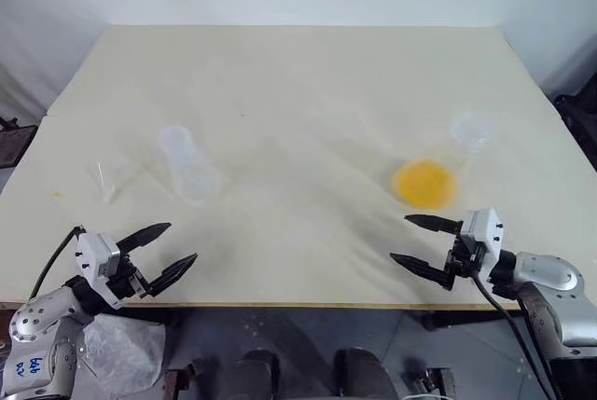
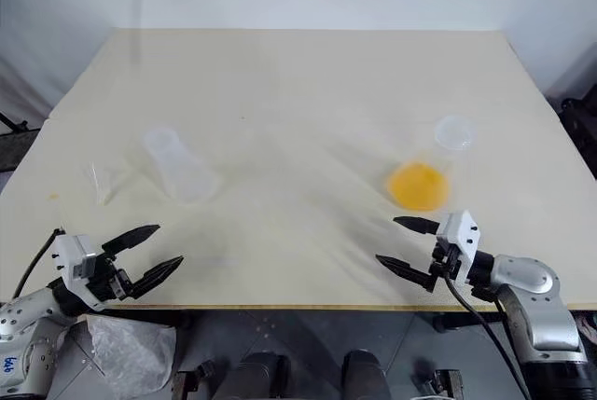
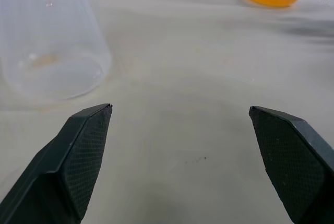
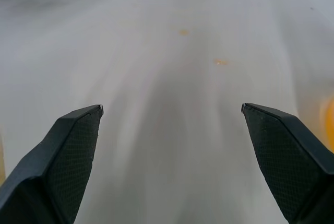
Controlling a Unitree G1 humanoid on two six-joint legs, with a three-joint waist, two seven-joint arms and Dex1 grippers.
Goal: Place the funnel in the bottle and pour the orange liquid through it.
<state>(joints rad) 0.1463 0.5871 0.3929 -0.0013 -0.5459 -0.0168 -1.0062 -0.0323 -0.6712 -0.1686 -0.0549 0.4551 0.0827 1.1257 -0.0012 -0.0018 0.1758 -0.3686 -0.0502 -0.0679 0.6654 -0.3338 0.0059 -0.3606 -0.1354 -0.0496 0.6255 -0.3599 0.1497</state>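
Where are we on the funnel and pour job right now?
Nothing looks done yet. The funnel lies on the table to the left of the bottle, not in its mouth. The orange liquid sits in the flask on the right. The left gripper and right gripper are open and hold nothing. Left to do: seat the funnel, then pour.

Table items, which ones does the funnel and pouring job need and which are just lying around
For the job:
- funnel
- bottle
- flask holding the orange liquid
- left gripper and right gripper, both open

Lying about:
- crumpled plastic bag below the table edge
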